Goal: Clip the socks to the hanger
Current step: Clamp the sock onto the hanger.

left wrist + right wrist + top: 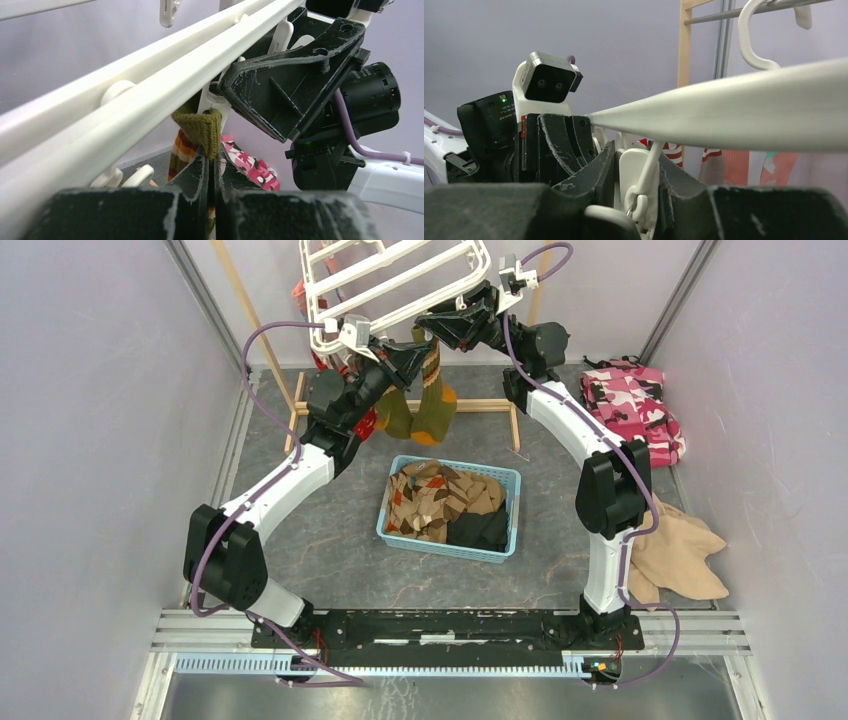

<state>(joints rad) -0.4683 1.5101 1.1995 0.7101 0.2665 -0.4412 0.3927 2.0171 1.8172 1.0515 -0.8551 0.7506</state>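
Starting on the left, the left claw (213, 159) is pinched fully together on the ribbed cuff of an olive sock (202, 127). It grips just under the top edge, and we judge this hold was chosen so that a short lip of fabric stands free above the fingers, ready to be fed into a peg. The cuff is raised to the underside of the white hanger (125, 100), right at the mouth of a clip (215, 102) dangling from the rim. We cannot tell whether the fabric is already between the clip's halves. A striped sock (179, 150) hangs just beside it, so this stretch of rim seems to be filling up. Below, near the middle of the table (330, 540), a blue basket (470, 465) holds a heap of crumpled clothes (430, 500). It sits between the two arms, where either can reach it. Moving right, the right claw (638, 175) is partway closed, with a finger on each side of what looks like that same clip. We take this as a squeeze on the clip's handles to spread its mouth while the other arm offers up the cuff. On the far right, a pink camouflage cloth (635, 405) and a beige cloth (680, 555) lie well apart from the work and seem to play no part in it.
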